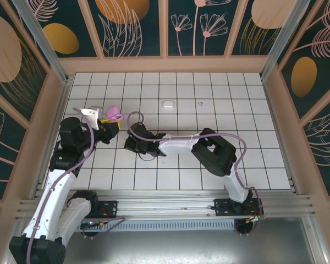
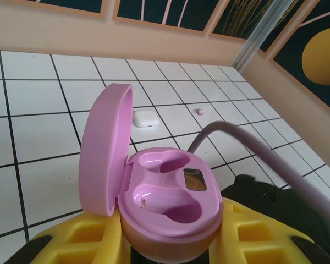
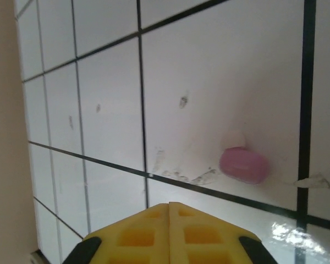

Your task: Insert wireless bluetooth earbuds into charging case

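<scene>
A pink charging case [image 2: 170, 203] stands upright in my left gripper [image 2: 170, 245], whose yellow fingers [image 2: 71, 242] are shut on its base. Its lid [image 2: 102, 148] is hinged open to the left and both wells are empty. From above, that case [image 1: 114, 114] and the left gripper [image 1: 111, 123] sit at the left of the tiled floor. A small pink earbud [image 3: 243, 164] lies on a tile just ahead and to the right of my right gripper [image 3: 169, 205]. That gripper is shut with nothing in it and hangs low over the floor [image 1: 131, 144]. Another pink earbud [image 1: 201, 102] [image 2: 198, 111] lies far back.
A small white closed pebble-shaped box [image 1: 166, 103] [image 2: 144, 119] rests on the tiles at the back centre. Peach walls [image 1: 165, 65] ring the floor. The right arm's purple cable [image 2: 264, 154] crosses in front of the left wrist camera.
</scene>
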Robot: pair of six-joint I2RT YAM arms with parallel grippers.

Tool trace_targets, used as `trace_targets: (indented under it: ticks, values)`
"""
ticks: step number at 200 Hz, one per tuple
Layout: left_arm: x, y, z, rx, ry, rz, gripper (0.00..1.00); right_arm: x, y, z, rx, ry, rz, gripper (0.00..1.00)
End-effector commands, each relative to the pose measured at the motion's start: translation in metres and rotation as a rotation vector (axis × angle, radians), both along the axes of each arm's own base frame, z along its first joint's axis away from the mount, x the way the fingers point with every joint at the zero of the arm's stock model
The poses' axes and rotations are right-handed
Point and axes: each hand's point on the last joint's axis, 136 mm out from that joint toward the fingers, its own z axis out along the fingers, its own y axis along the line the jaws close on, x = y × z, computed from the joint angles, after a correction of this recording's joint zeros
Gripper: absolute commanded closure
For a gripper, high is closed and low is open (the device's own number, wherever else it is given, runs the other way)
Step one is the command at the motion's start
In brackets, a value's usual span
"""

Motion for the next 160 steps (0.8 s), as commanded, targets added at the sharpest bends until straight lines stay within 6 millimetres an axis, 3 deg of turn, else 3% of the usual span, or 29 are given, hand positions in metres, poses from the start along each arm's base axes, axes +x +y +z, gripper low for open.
trace_targets:
  ticks: [1, 48, 121, 160]
  values:
    - [0.001, 0.004, 0.003, 0.006, -0.027, 0.017, 0.78, 0.001, 0.006, -0.009, -0.007, 0.002, 0.016, 0.98]
    - [0.003, 0.004, 0.001, 0.008, -0.025, 0.022, 0.78, 0.004, -0.009, -0.024, -0.055, 0.007, 0.004, 1.0]
    - [0.003, 0.004, 0.001, 0.011, -0.026, 0.023, 0.79, 0.049, -0.039, -0.031, -0.148, -0.039, -0.038, 1.0]
    - [0.005, 0.005, -0.001, 0.014, -0.024, 0.026, 0.79, 0.065, -0.04, -0.028, -0.157, -0.053, -0.028, 1.0]
